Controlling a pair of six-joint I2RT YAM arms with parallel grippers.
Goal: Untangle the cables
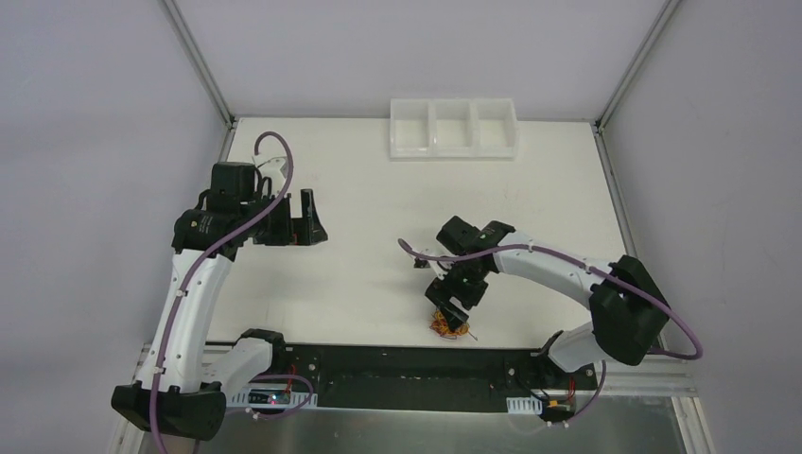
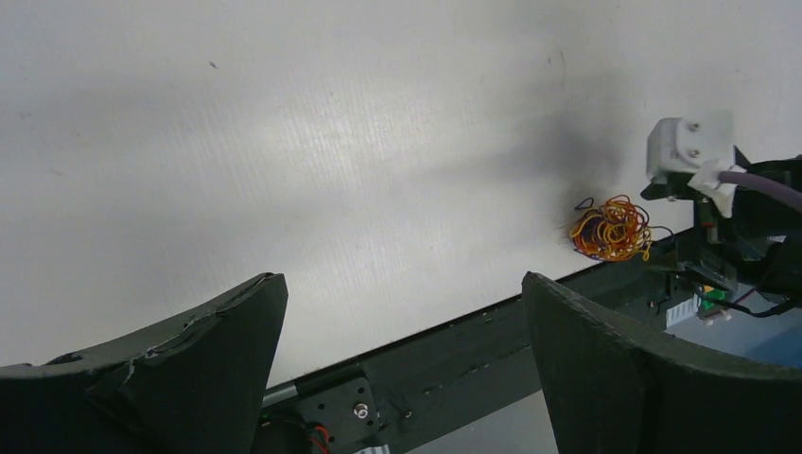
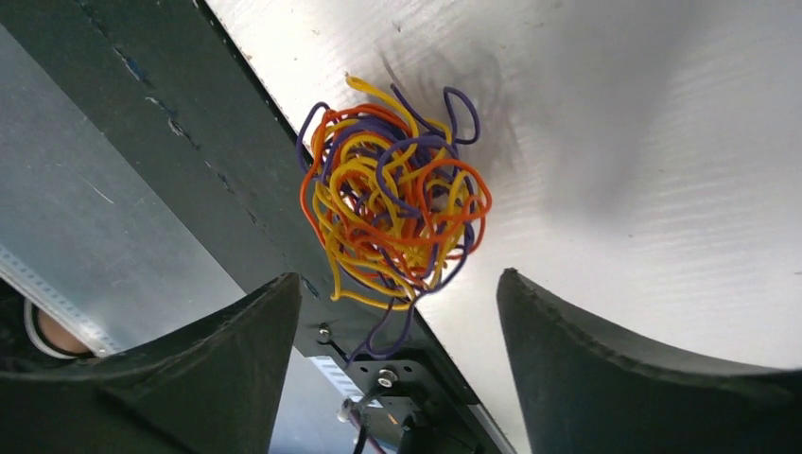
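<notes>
A tangled ball of yellow, orange and purple cables (image 1: pixel 446 324) lies at the near edge of the white table, just short of the black rail. It shows large in the right wrist view (image 3: pixel 392 213) and small in the left wrist view (image 2: pixel 612 228). My right gripper (image 1: pixel 448 308) hovers just above the tangle, open and empty, its jaws either side of the tangle's near end (image 3: pixel 397 303). My left gripper (image 1: pixel 298 219) is open and empty over the left part of the table, far from the cables (image 2: pixel 402 303).
A white three-compartment tray (image 1: pixel 454 128) stands at the far edge of the table. The black rail (image 1: pixel 397 364) runs along the near edge, with metal framing below it. Grey walls enclose the table on both sides.
</notes>
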